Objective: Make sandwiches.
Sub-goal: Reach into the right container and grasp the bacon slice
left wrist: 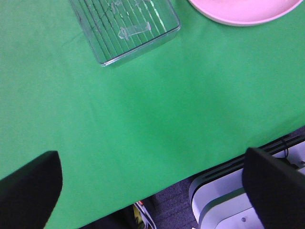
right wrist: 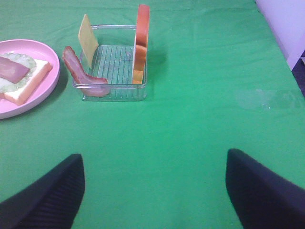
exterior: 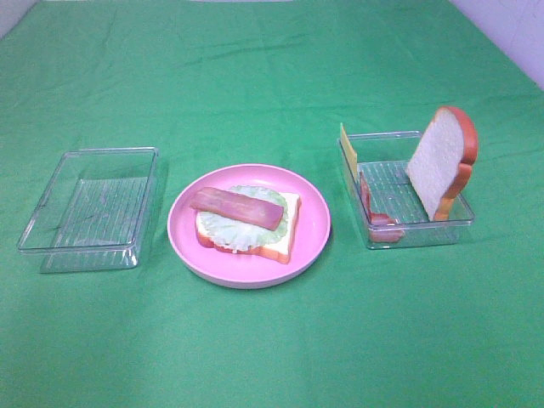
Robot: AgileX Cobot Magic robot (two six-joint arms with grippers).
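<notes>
**Status.** One sandwich (exterior: 248,223) is part-built on the pink plate (exterior: 316,223) at mid-table (exterior: 272,340). Its base is white bread, with lettuce (exterior: 219,231) on that and a bacon strip (exterior: 236,207) lying crosswise on top. No cheese and no closing slice are on it yet.

**Stock.** The right tray (exterior: 421,234) sits between the plate and the table's right edge. It holds:
- an upright bread slice (exterior: 442,161), leaning against the wall nearer the right edge;
- a cheese slice (exterior: 348,151), propped at the far corner on the plate side;
- a spare bacon strip (exterior: 370,208), draped against the plate-side wall.

The left tray (exterior: 89,208), toward the table's left edge, shows no food.

**Grippers.** The left gripper (left wrist: 152,191) and the right gripper (right wrist: 155,191) both hang with jaws spread wide and nothing between them. Both are over the near edge of the table, and neither shows in the high view.

**Deciding relation.** The right tray lies straight ahead of the right gripper, toward the far edge, so that arm is plainly the nearer one. The left gripper faces only the left tray and the plate's rim. From the right wrist, the bread slice shows edge-on and its long axis is vertical. In my judgement the spread jaws already line up across its thickness. The cheese slice stands at an angle to them and would need some wrist rotation.
</notes>
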